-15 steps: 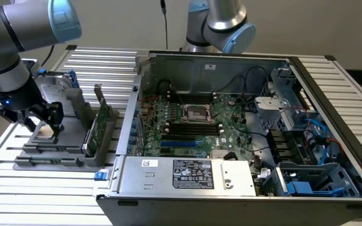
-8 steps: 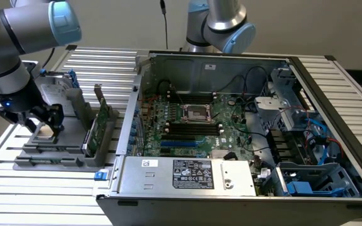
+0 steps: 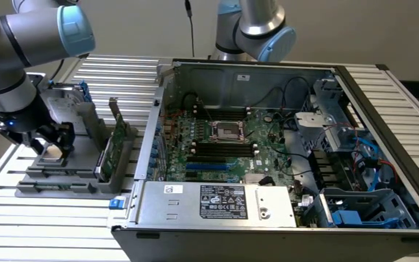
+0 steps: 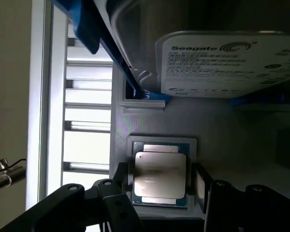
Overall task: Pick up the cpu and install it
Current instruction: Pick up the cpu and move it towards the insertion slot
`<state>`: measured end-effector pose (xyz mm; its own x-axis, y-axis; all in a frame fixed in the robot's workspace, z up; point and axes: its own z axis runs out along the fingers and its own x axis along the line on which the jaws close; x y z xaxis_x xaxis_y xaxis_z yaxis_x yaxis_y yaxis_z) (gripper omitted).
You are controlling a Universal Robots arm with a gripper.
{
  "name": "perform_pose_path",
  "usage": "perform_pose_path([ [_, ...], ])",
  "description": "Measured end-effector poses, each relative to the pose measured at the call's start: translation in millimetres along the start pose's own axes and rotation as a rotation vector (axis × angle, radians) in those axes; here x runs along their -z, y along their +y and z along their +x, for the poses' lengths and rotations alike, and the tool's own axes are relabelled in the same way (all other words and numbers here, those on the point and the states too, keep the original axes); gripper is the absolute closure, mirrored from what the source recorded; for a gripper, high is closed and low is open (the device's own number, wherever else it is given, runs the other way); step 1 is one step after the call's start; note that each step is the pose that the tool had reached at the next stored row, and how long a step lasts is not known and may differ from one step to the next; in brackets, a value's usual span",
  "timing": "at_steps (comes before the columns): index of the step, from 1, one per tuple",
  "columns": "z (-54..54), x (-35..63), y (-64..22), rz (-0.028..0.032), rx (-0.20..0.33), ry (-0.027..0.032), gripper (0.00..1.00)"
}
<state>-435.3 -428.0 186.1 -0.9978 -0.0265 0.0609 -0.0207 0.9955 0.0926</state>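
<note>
1. The hand (image 3: 51, 150) hangs low over the grey parts holder (image 3: 57, 183), its two fingers (image 4: 117, 198) set apart, one on either side of the cpu and clamped on nothing.
2. The cpu (image 4: 160, 175) lies flat in a shallow square pocket of the holder, silver lid up, between the fingers. Whether either pad touches its edge, I cannot tell.
3. The step in hand looks to be the grasp itself. The chip has not left the holder, so the task is at an early stage.
4. To do it well, the hand should sit centred over the pocket so that both pads meet opposite edges together. An off-centre close would probably skew the chip against the pocket wall.
5. The pads need to be square to the chip's sides and low enough to catch its thin rim. The holder's raised lip stands close round the chip and could be pinched in its place.
6. A gentle close seems wise, since the part is thin, flat and smooth-topped and could tip or slip.
7. The hard drive (image 4: 217, 63) stands in the holder just beside the pocket, so the wrist has little room on that side.
8. The socket (image 3: 228, 131) lies well apart from the holder, inside the open computer case (image 3: 384, 109).
</note>
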Motion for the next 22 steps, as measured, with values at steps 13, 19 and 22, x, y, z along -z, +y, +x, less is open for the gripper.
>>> perform_pose_path([
  [13,-0.1,-3.0,-3.5,-0.0236,-0.007,0.0134,0.36],
  [19,-0.2,-2.7,-6.0,-0.0295,-0.007,0.0167,0.36],
  [22,-0.9,-2.7,-6.7,-0.0347,-0.007,0.0165,0.36],
])
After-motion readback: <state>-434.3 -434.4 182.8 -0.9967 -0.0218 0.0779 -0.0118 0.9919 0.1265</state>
